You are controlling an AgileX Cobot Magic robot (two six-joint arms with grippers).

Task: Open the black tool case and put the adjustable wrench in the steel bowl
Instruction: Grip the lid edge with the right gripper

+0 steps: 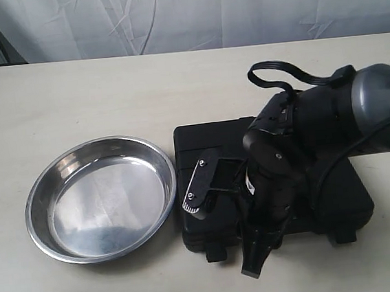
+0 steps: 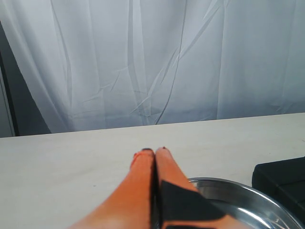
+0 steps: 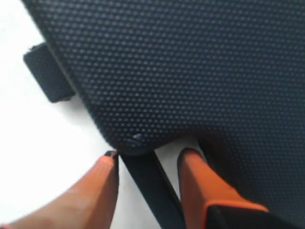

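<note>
The black tool case [image 1: 198,139] lies closed on the table, largely covered by my right arm. My right gripper [image 1: 256,261] sits at the case's front edge. In the right wrist view the right gripper [image 3: 148,162] is open, its orange fingers [image 3: 190,171] on either side of the case's handle bar [image 3: 150,191] with a gap on both sides. The steel bowl [image 1: 100,200] sits empty to the left of the case. My left gripper [image 2: 155,152] is shut on nothing, high above the table, short of the bowl. The adjustable wrench is hidden.
A small latch [image 1: 216,254] sticks out from the case's front edge and also shows as latch [image 3: 47,71]. A black cable loop [image 1: 278,72] rises from the right arm. A white curtain [image 2: 152,62] hangs behind the table's far edge.
</note>
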